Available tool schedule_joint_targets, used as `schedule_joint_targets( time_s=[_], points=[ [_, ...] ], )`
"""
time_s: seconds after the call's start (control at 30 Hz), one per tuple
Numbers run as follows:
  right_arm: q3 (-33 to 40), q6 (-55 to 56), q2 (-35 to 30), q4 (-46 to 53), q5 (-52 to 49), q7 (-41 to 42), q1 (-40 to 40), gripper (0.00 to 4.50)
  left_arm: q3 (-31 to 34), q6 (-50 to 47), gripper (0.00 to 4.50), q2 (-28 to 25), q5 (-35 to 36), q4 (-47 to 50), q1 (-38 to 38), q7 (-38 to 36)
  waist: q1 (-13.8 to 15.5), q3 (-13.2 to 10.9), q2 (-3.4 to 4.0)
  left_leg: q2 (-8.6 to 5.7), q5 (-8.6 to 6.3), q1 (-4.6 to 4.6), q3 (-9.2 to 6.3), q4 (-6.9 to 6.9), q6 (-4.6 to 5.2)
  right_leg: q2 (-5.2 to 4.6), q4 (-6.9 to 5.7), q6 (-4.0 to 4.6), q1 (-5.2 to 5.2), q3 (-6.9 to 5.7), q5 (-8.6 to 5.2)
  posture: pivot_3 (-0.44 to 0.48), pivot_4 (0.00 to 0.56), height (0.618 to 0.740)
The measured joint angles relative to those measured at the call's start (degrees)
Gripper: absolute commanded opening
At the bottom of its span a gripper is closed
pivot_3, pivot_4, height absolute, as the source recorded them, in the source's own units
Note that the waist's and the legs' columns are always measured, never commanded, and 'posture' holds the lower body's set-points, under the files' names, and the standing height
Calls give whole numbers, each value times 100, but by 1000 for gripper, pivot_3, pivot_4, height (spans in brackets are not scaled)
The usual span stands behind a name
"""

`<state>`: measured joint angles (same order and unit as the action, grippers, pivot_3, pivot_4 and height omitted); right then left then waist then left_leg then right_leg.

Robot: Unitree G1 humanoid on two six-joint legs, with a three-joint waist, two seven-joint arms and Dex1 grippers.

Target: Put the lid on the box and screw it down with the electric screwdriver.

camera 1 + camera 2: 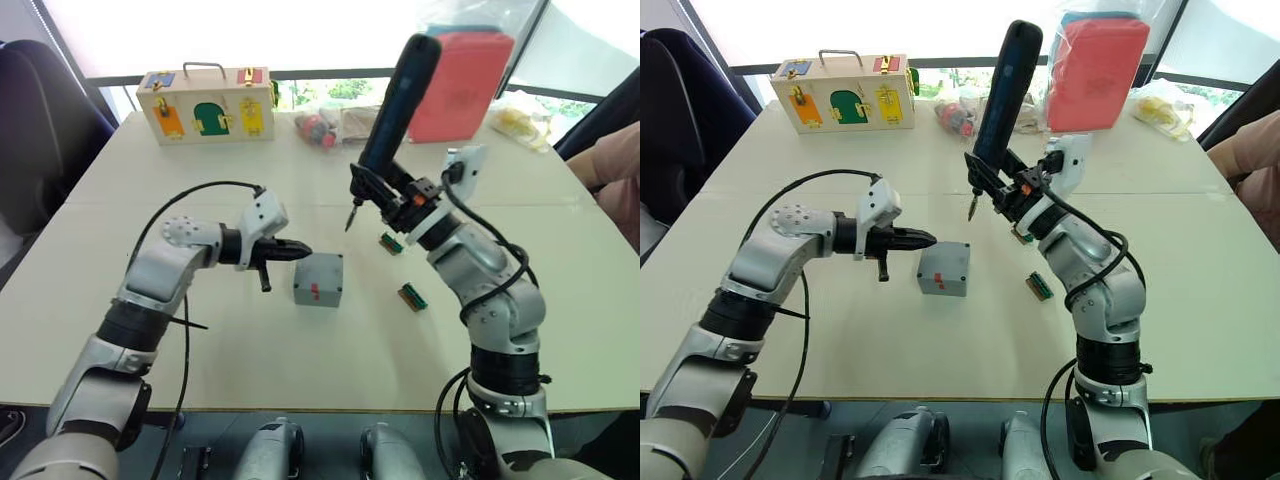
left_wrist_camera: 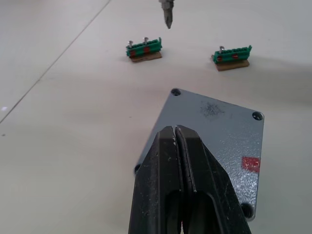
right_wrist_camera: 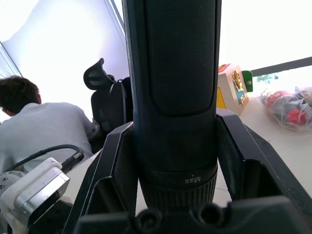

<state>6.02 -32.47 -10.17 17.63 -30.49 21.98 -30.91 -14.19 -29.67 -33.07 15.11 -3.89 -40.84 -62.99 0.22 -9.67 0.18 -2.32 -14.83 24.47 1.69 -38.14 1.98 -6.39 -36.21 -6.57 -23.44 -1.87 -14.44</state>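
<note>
The box [image 1: 318,279] is sitting on the table [image 1: 300,370] with the lid [image 2: 214,134] already lying on top; the left gripper [image 1: 300,251] — fingers pressed together, holding nothing — is hovering just beside its upper left edge; the right gripper [image 1: 395,200] is clamping the electric screwdriver [image 1: 395,100], tilted, its bit [image 2: 167,12] pointing down — above the table behind the box, near two small green blocks [image 1: 401,270].

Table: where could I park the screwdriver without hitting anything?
Bare table lies between the box and the near edge. It is crowded at the far edge, by the wooden case and red box, and around the green blocks.
</note>
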Motion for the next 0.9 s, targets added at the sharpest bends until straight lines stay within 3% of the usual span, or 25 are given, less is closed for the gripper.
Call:
schedule_joint_targets(
  time_s=[0.33,0.9],
  points=[
    [-523,436,-13,-256,508,43,364,1827,-301,533,0,6,-415,83,209,-53,-77,0,0,3,-8,-3,-2,0,13,2,1,1,1,1,-1,0,150,740],
    [-782,774,69,-522,924,34,495,1827,-292,408,0,115,-445,184,242,-25,-83,1,-1,3,-6,-4,-2,0,10,3,1,0,2,2,-1,0,150,740]
  ],
)
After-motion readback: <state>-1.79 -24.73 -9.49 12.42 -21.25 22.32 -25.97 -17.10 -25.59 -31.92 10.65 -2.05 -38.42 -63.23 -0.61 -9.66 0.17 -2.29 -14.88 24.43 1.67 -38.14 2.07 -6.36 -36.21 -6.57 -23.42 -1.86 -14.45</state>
